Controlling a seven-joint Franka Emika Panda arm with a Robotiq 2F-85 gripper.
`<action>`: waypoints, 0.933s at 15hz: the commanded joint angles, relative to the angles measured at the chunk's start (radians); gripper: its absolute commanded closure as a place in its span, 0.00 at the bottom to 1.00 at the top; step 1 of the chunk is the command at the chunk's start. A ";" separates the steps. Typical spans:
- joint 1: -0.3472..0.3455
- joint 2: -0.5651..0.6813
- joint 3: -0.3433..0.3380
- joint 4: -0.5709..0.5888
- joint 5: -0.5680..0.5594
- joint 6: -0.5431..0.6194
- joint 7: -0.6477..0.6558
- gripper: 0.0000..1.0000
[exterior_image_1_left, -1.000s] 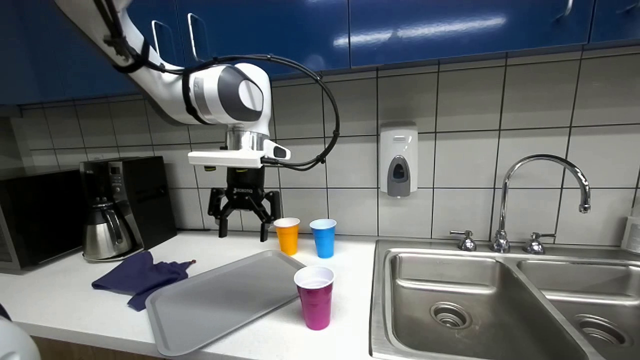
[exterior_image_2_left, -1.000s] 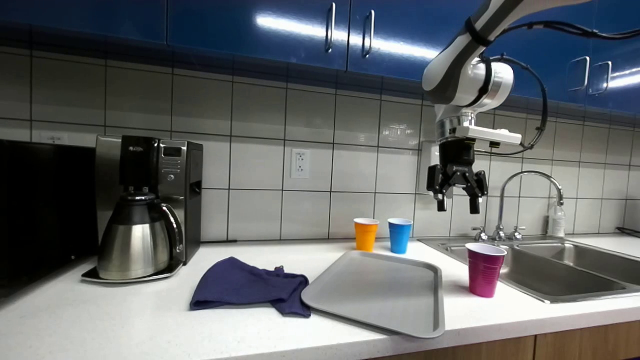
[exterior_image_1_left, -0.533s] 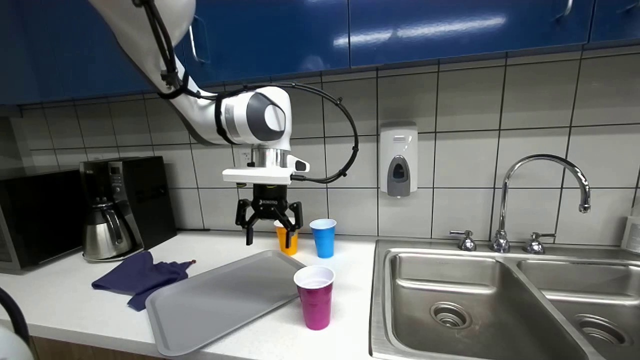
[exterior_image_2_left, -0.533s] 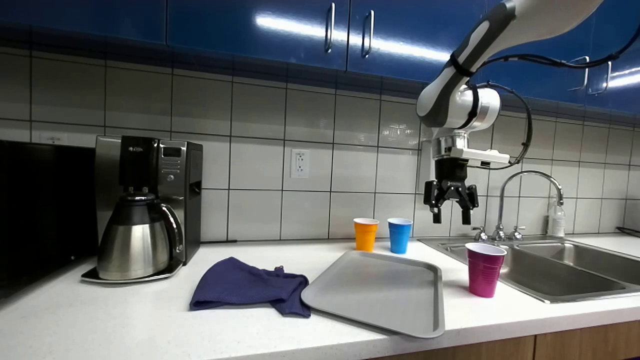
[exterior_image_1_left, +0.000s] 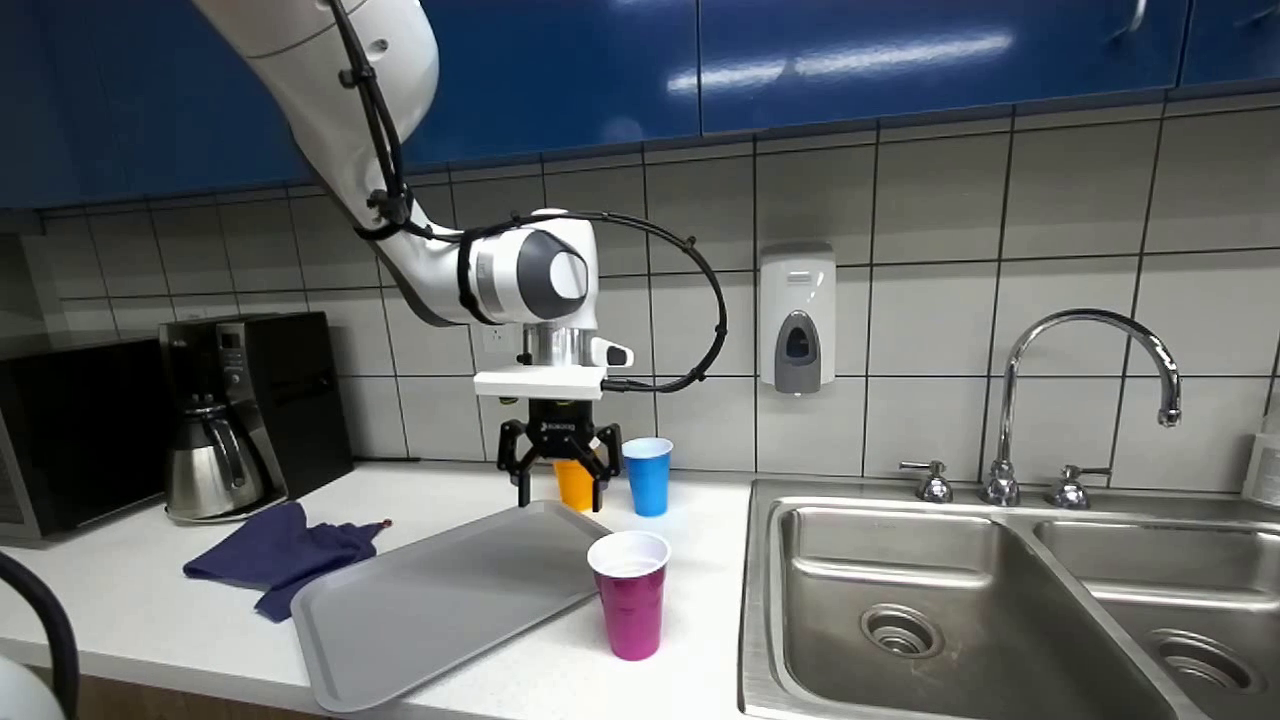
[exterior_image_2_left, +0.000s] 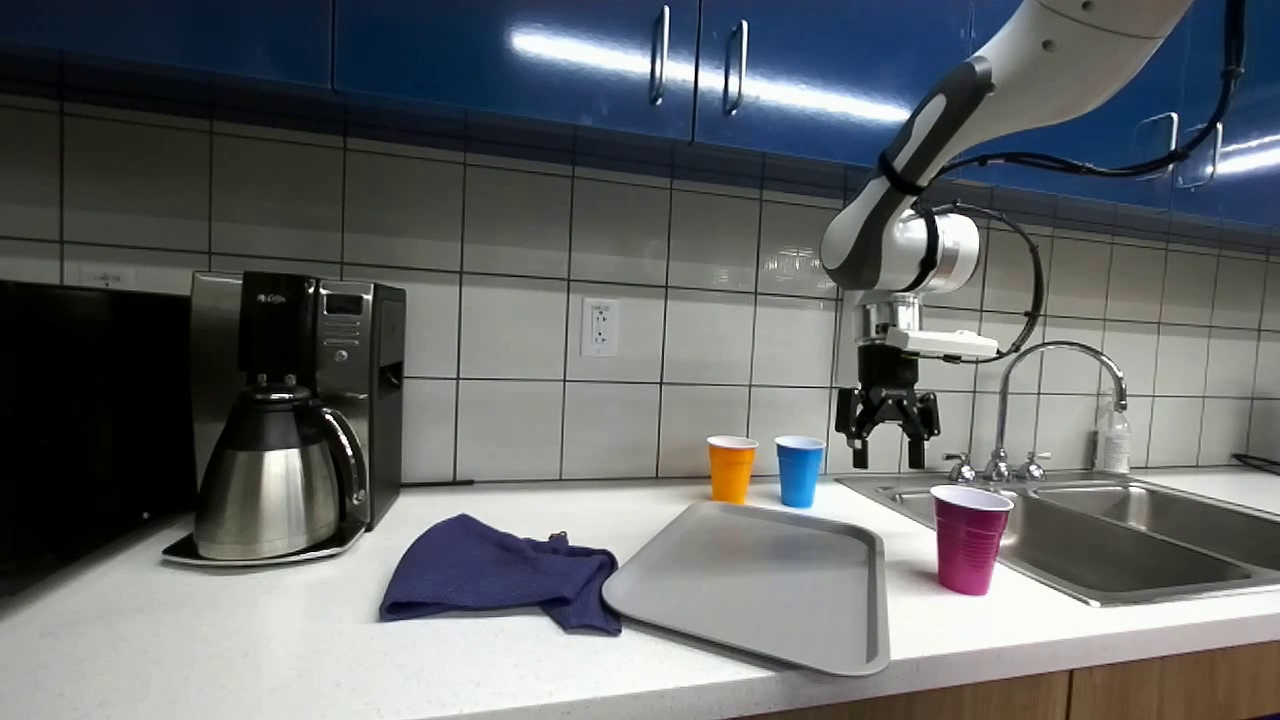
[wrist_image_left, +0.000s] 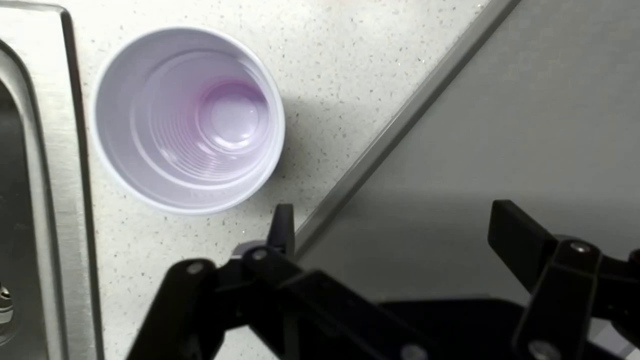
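In an exterior view, my gripper (exterior_image_1_left: 560, 496) hangs fingers-down above the counter (exterior_image_1_left: 702, 560), jaws spread wide with nothing between them; the magenta cup (exterior_image_1_left: 632, 612) stands upright just beside the edge of the grey tray (exterior_image_1_left: 440, 600). In an exterior view again, I see the fingertips touching nothing, with the orange cup (exterior_image_2_left: 732, 472) and blue cup (exterior_image_2_left: 799, 473) standing near each other beyond the tray. In the wrist view, I look down into the magenta cup's mouth, between the sink (wrist_image_left: 65, 210) and the tray, off to one side of my finger gap. I judge this the lining-up step, no grip made yet; the next move calls for shifting across until the cup sits centred, then descending straight, minding the tray's raised edge.
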 joint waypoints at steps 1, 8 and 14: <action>-0.027 0.005 0.010 0.023 -0.019 0.013 -0.017 0.00; -0.049 -0.028 0.000 -0.006 -0.027 0.018 -0.006 0.00; -0.063 -0.062 -0.009 -0.040 -0.043 0.016 -0.010 0.00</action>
